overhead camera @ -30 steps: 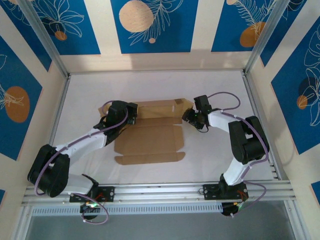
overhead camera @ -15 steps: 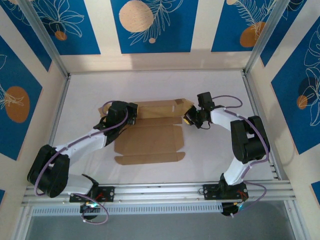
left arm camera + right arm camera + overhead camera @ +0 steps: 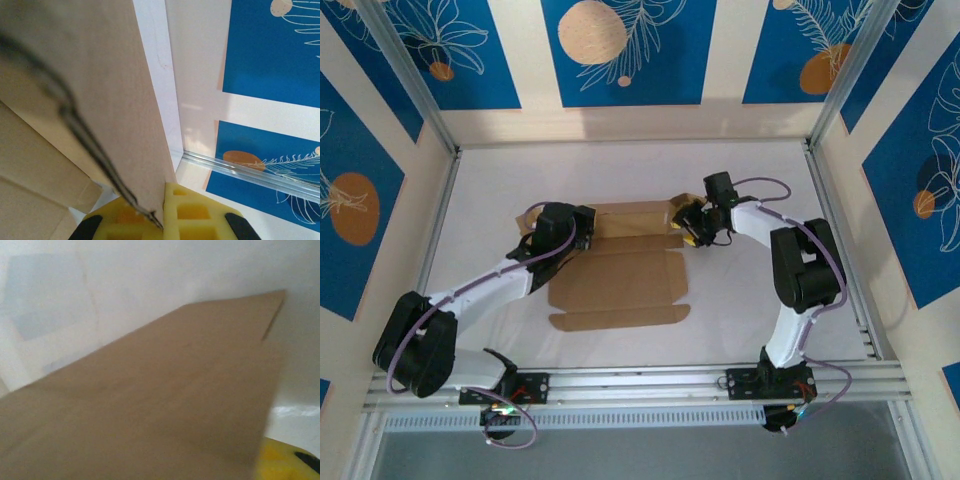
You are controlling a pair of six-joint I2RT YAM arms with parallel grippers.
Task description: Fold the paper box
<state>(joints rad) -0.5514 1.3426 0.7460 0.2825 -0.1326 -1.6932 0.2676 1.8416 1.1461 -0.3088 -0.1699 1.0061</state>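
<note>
My left fingers (image 3: 578, 228) are pinched on the left end of the paper box (image 3: 620, 280), at its raised far panel, with the cardboard edge sandwiched between my yellow pads (image 3: 190, 212). My right fingers (image 3: 688, 228) sit at the panel's right end, against the cardboard; they stand about half open. The rest of the box lies flat on the white tabletop (image 3: 740, 180), between my arms.

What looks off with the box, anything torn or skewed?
Nothing stands out. The paper box lies mostly flat, its far panel raised between the left tool and right tool; no tears visible from above.
</note>
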